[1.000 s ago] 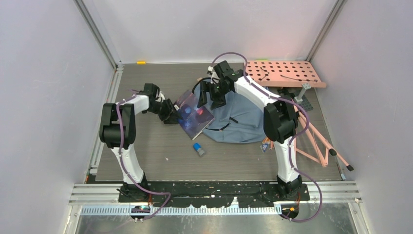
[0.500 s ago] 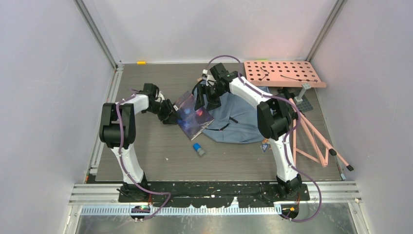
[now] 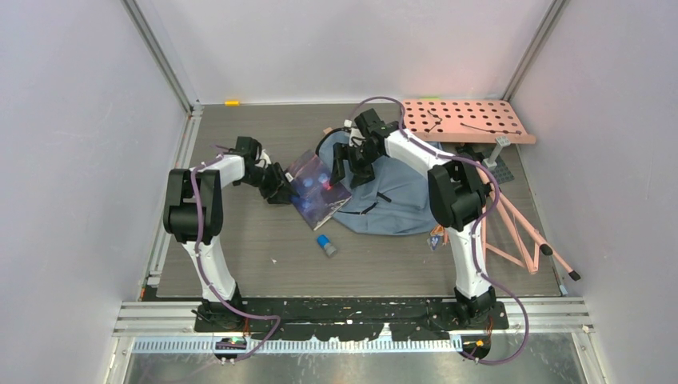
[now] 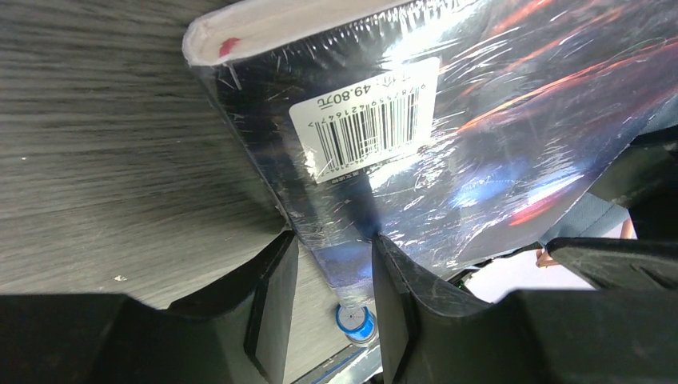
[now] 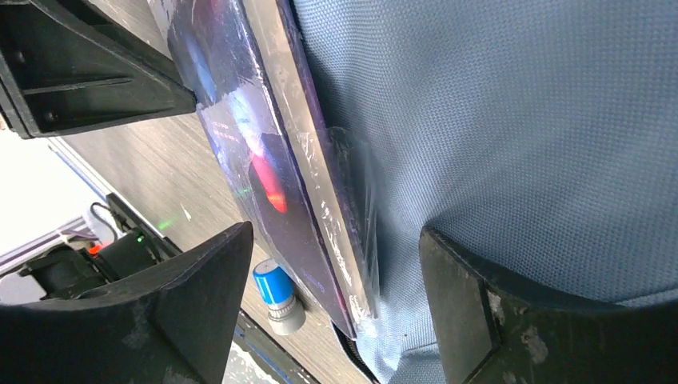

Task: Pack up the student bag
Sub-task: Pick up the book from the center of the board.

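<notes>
Seemingly untouched, the student bag (image 5: 520, 120) lies beneath the right fingers (image 5: 200, 320).

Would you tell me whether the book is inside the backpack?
Outside: the book, held by the left gripper, rests uncovered against the backpack.

light: bright, even, overhead | shadows: faint | glare: streaks on book (image 4: 496, 96) wrap | focus: left tool (image 4: 329, 252) slightly soft

Pale lilac walls (image 3: 80, 120) enclose a dark grey wood-grain tabletop (image 3: 240, 264) — aluminium posts (image 3: 156, 52) in the far corners (light even, soft); a pink pegboard (image 3: 468, 120) sits far right.
</notes>
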Available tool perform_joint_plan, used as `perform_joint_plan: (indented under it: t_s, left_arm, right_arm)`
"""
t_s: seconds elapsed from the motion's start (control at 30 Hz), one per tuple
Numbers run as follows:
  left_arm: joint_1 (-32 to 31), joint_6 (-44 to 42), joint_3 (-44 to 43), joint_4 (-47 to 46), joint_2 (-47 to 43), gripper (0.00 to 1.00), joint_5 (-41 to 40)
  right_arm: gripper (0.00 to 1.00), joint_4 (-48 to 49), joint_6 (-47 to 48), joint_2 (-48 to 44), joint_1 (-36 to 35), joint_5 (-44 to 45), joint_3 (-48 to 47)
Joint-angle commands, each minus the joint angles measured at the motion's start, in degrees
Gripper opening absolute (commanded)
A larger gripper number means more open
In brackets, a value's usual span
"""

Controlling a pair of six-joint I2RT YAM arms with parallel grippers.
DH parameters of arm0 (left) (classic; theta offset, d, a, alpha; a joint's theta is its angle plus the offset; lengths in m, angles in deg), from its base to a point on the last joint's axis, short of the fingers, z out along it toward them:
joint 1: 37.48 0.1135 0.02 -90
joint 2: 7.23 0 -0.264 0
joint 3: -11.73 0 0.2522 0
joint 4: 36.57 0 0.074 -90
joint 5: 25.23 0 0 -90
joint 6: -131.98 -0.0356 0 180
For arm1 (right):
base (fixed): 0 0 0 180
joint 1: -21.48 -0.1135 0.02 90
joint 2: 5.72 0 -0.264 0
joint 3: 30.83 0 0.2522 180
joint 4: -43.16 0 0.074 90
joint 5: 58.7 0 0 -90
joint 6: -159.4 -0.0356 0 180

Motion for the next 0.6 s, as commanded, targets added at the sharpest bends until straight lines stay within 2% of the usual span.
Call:
perform_joint_plan:
  t_s: [0.0, 0.23, 0.4, 0.47, 0.53, 0.57]
  left_arm:
    - [-0.9, -1.0, -1.3, -0.3, 0.1, 0.40, -1.1]
    - [-0.9, -1.1, -1.3, -0.4, 0.2, 0.40, -0.8]
    - [-0.9, -1.4, -1.5, -0.7, -0.2, 0.40, -0.4]
    - [-0.9, -1.9, -1.5, -0.9, -0.7, 0.40, -0.4]
    - [-0.9, -2.3, -1.6, -1.1, -1.5, 0.41, -0.3]
    - [-0.8, -2.6, -1.7, -1.2, -2.1, 0.43, -0.3]
  right_arm:
    - [0.82, 0.4, 0.8, -1.8, 1.3, -0.3, 1.8]
    - [0.69, 3.9, -2.5, 2.5, -0.7, -10.1, -3.2]
    - [0.57, 4.5, -4.5, 5.8, -2.5, -12.8, -7.6]
    - [0.41, 4.9, -4.9, 5.5, -2.6, -12.8, -7.9]
    - [0.30, 5.0, -5.0, 4.5, -2.4, -12.3, -8.0]
    - [0.19, 5.1, -5.1, 4.1, -2.2, -12.1, -8.0]
